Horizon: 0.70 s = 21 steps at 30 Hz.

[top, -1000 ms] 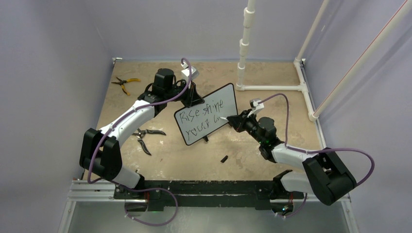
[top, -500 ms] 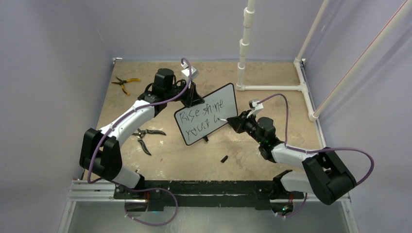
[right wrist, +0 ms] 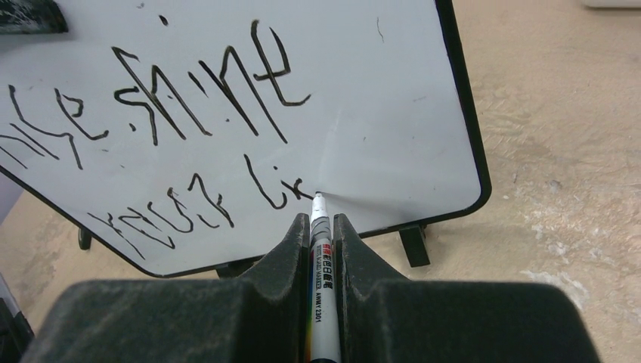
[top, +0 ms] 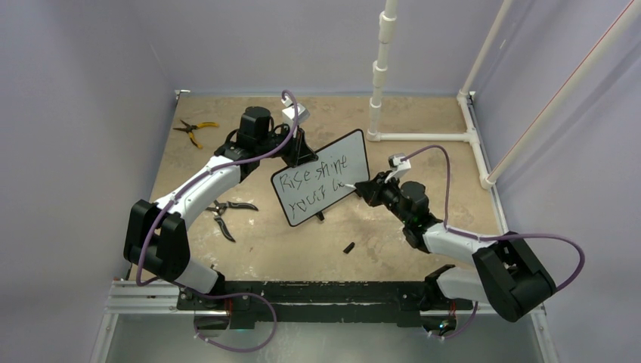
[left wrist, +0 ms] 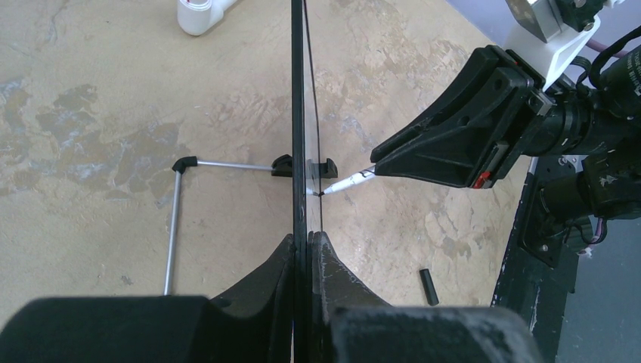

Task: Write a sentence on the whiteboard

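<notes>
Left arm reaches toward 1 o'clock, elbow bent; its hand (top: 301,155) is clamped on the top edge of the one whiteboard (top: 336,162), which stands at the centre of the table (top: 423,121). Right arm stretches toward 11 o'clock, its hand (top: 364,187) closed on one marker (right wrist: 320,261), tip touching the board. The sentence (top: 310,178) runs in two lines. Two pliers: yellow (top: 193,128) at 10 o'clock of the board, dark (top: 227,213) at 8; one cap (top: 348,247) at 5. Only the left wrist shows the board edge-on with its wire stand (left wrist: 175,227); only the right wrist shows the lettering large.
</notes>
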{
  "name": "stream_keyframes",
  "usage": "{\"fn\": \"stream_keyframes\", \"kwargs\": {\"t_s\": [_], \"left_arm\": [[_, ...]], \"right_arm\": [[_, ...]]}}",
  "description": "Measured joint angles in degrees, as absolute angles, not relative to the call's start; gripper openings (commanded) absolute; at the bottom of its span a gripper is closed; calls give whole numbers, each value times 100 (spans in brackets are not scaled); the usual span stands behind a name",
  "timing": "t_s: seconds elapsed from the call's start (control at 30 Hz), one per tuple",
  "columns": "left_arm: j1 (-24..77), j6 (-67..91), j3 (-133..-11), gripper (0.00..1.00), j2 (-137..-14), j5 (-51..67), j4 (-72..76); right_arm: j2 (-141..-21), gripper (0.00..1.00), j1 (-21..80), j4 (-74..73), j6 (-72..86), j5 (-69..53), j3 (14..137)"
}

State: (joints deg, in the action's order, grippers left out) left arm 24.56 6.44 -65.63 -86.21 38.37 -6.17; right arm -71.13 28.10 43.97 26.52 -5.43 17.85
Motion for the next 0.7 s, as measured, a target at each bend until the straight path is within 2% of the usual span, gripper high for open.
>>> {"fn": "stream_keyframes", "kwargs": {"t_s": [0.7], "left_arm": [[2456,646,-6534,0,-8621,3837,-561]], "right_arm": [[-7000,0,2810,4338,2665,-493,1894]]}}
